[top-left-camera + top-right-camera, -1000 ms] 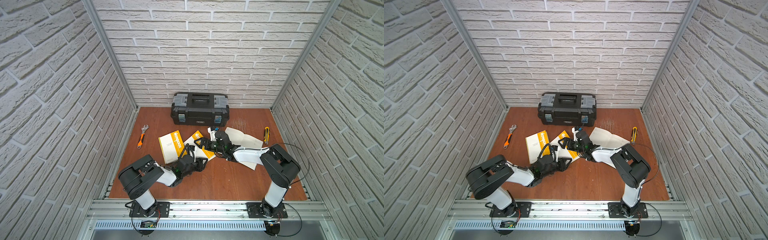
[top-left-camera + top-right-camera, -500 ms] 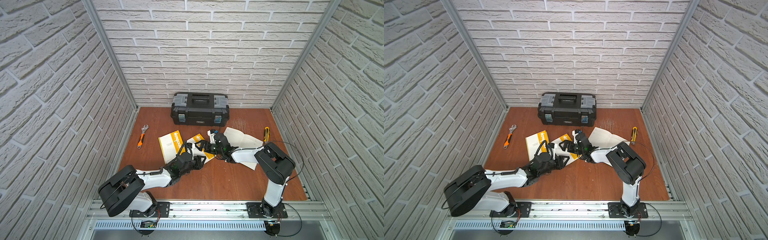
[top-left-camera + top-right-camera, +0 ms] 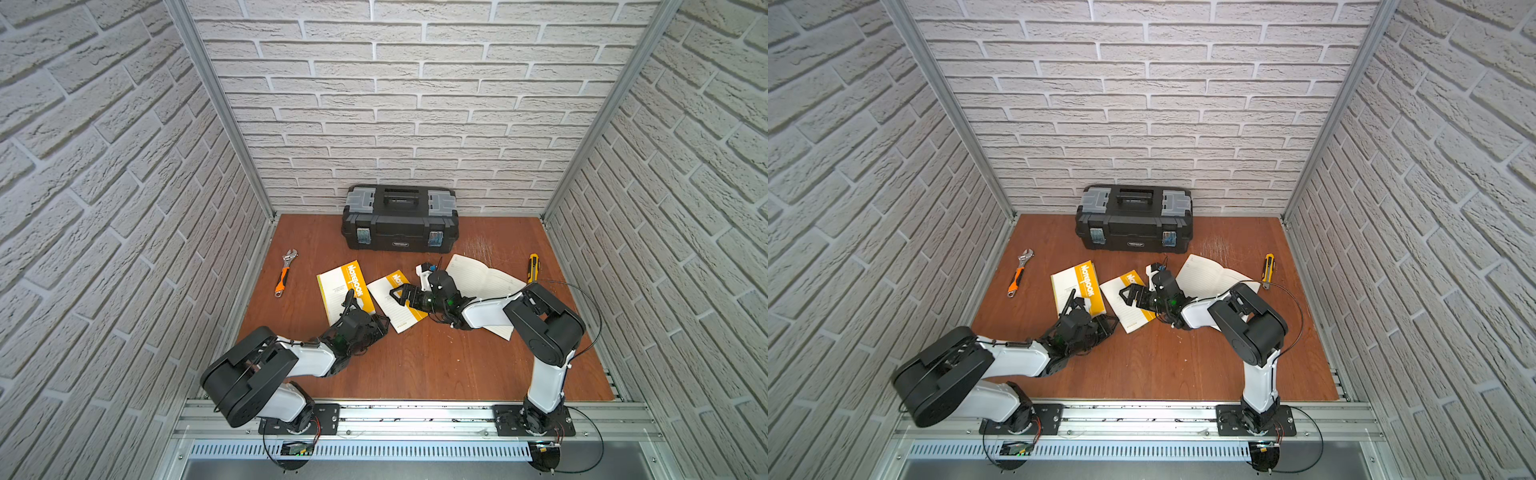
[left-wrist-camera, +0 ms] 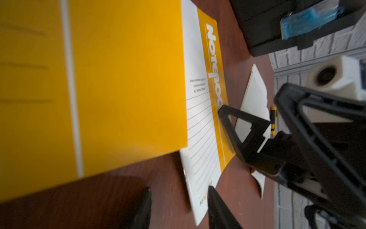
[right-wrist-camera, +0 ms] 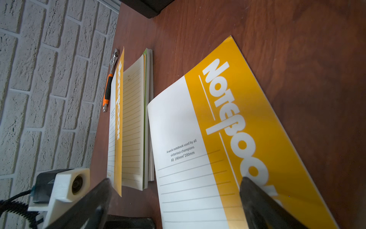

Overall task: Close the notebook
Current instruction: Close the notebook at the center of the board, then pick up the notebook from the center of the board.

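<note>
— Two grippers: what do they hold?
— Nothing. The left gripper [image 4: 179, 188] is spread beside the left notebook [image 3: 343, 286], whose cover [image 5: 116, 119] stands half raised. The right gripper [image 5: 175, 178], spread too, is over the middle notebook [image 5: 188, 138].
— The third notebook [image 3: 478, 278]?
— Open, under the right arm [image 3: 490, 311].

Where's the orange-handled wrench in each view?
In both top views: wrench lies leftmost, left of the half-open notebook.
Left wrist: not in it.
Right wrist: wrench beyond the half-open notebook, by the brick wall.
Shared landmark: closed middle notebook, in all four.
</note>
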You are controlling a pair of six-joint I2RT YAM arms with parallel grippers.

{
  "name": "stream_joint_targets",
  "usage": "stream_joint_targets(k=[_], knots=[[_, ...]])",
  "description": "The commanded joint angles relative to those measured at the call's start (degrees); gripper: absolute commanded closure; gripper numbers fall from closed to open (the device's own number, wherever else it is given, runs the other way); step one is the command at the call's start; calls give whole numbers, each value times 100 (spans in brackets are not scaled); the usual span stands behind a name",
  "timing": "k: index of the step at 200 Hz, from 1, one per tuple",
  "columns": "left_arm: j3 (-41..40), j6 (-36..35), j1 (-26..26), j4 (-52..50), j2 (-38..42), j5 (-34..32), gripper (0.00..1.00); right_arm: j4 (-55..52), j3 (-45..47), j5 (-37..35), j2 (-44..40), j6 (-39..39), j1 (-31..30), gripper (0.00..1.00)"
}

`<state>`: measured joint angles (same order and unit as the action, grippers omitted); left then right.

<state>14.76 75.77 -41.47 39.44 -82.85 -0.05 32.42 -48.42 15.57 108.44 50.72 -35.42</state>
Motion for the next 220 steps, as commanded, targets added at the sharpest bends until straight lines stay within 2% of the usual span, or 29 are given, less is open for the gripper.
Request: stream_joint_targets(k=[1, 53, 84, 180, 220], knots=[[-36, 339, 8, 741, -181, 37, 54, 221, 109, 49, -60, 43, 0, 0], [-17, 379, 15, 591, -160, -179, 54, 264, 132, 67, -36, 61, 17, 0], [1, 533, 31, 731, -405, -233, 54, 280, 110, 85, -7, 70, 17, 0], [-106, 1070, 252, 3145, -2396, -107, 62, 155, 175, 109, -192, -35, 70, 0], [75, 1075, 255, 4089, -3098, 87, 73, 115, 157, 132, -219, -44, 83, 0]])
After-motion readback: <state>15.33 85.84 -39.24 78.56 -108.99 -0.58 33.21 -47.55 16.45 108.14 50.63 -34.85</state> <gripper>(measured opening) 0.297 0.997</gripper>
